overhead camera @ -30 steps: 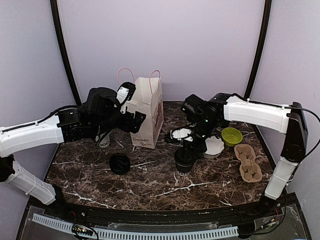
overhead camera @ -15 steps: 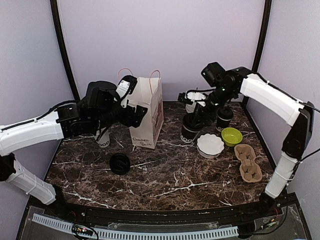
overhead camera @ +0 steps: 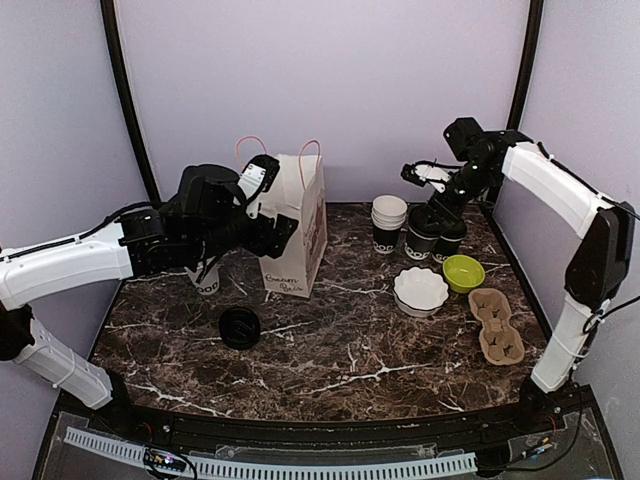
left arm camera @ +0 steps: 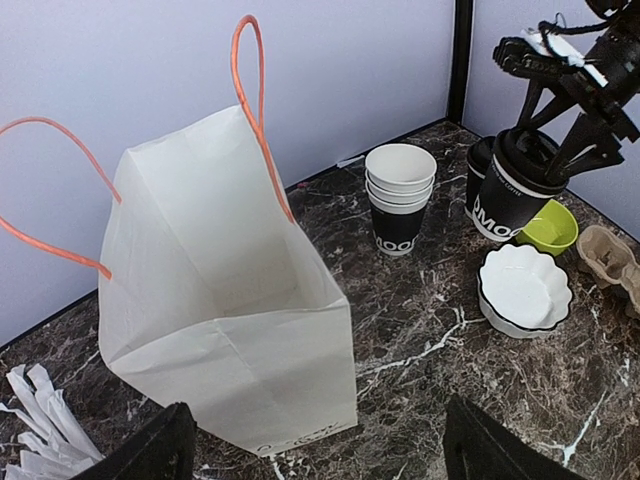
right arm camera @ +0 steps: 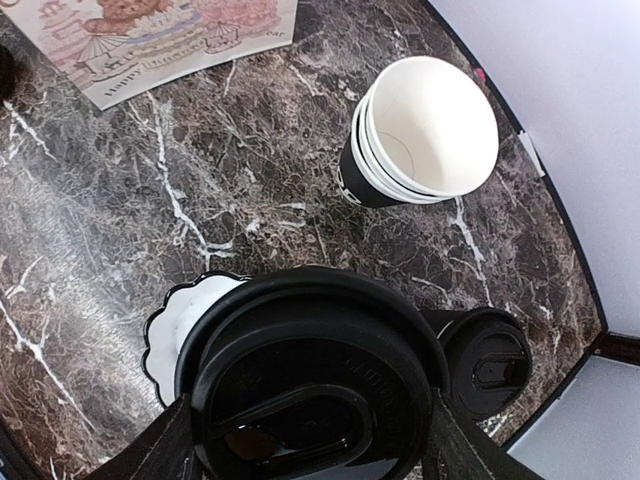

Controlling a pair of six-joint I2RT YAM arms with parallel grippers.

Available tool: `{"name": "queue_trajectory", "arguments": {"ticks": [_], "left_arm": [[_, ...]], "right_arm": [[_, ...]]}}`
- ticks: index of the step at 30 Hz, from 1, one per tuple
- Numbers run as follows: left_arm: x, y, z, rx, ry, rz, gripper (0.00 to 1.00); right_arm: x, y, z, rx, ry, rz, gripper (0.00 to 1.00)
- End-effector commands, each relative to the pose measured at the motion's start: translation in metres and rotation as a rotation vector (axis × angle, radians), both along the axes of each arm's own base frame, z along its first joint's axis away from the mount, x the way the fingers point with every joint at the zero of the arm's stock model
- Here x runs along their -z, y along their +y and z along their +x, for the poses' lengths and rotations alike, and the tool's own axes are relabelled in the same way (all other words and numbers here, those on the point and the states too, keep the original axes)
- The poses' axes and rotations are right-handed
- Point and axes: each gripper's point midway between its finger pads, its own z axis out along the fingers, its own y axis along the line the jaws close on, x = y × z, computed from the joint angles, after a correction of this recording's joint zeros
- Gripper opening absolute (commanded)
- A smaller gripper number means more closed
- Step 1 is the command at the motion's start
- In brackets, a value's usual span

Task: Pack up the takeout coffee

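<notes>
**Top view:** my right gripper, part-open, clasps the takeout coffee at its lid, just right of the cup stack.

**Left wrist view:** my left gripper, wide open and empty, faces the paper bag, whose open mouth shows only here, left of the stack.

**Right wrist view:** a second lidded cup stands just beside the held one.

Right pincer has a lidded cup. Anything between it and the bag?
Yes: the stack of lidless cups stands on the table between the held takeout coffee and the paper bag, so a low straight path likely meets it; going over looks feasible. The bag's mouth is open, nothing covers it; only its orange handles rise at the rim.
</notes>
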Motion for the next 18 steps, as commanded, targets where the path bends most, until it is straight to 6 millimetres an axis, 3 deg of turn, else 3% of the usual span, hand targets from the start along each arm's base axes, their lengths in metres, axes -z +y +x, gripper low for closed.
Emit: {"name": "queue_trajectory", "arguments": {"ticks": [1,8,18], "left_arm": [[-0.008,0.000,0.000,0.008,-0.010,-0.026,0.88],[-0.010,0.009,-0.004,-0.010,-0.013,-0.030,0.88],[0.001,0.003,-0.005,0.010,0.015,-0.027,0.88]], "right_arm": [[0.020,0.000,0.033,0.082,-0.003,-0.020,0.67],[0.036,-0.004,0.059,0.126,0.002,-0.026,0.67],[0.065,-0.005,0.076,0.166,0.048,-0.011,0.71]]}}
